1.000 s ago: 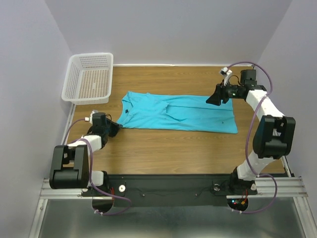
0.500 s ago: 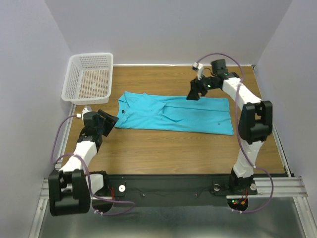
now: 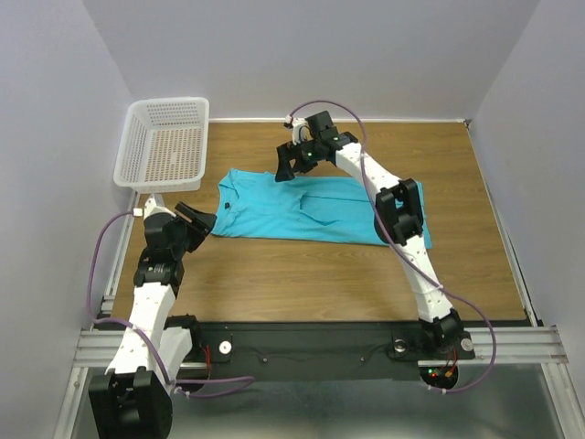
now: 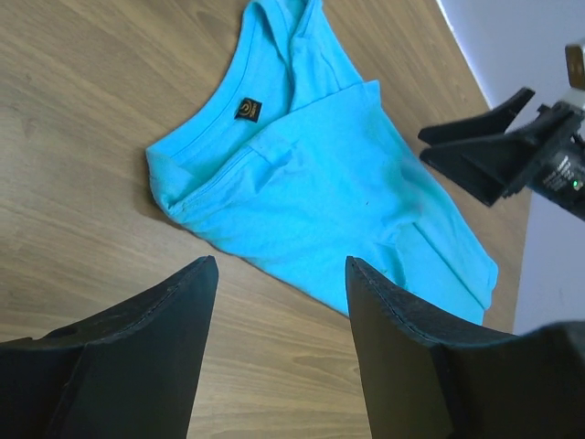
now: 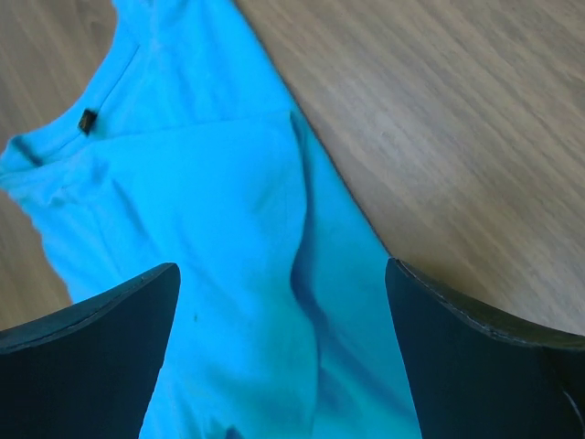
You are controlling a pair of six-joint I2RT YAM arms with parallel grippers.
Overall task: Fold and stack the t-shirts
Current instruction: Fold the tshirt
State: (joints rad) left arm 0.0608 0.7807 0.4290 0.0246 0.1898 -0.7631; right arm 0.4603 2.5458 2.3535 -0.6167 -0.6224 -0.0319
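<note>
The right arm has swung from the right end of the turquoise t-shirt [image 3: 302, 208] across to its far-left part. The right gripper [image 3: 283, 170] now hangs over the far edge beside the neck, its jaws wider apart than before and gripping nothing. The left gripper [image 3: 201, 219], closed a second ago, now stands apart and empty just left of the collar. The shirt lies flat, folded lengthwise, across the middle of the wooden table [image 3: 274, 274], neck to the left. The right arm's elbow hides part of its right end from above, and the right wrist view cuts that end off. The dark neck label [image 4: 245, 109] shows. The white mesh basket [image 3: 128, 157] sits at the far left, apart from the shirt.
</note>
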